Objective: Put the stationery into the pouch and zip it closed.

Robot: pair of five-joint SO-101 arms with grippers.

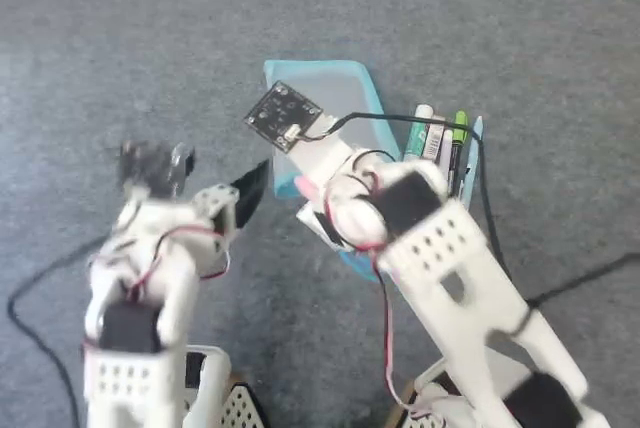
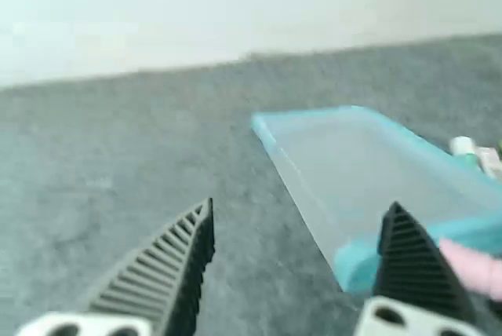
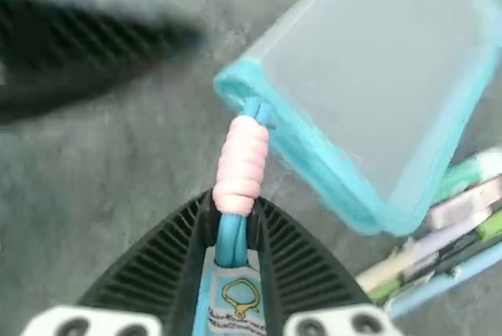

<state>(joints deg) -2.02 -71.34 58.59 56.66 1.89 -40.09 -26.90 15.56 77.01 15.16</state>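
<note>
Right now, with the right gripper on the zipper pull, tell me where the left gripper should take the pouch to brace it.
Probably the blue-trimmed corner of the pouch next to the pink zipper pull, approached from the open carpet side. The left gripper is open and faces that corner, whose raised edge suits a pinch.

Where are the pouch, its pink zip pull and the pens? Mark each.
pouch [image 3: 376,77], right wrist view, clear flat side.
pink zip pull [image 3: 241,165], right wrist view, middle of its wrap.
pens [image 1: 437,143], high view, middle of the bundle.
</note>
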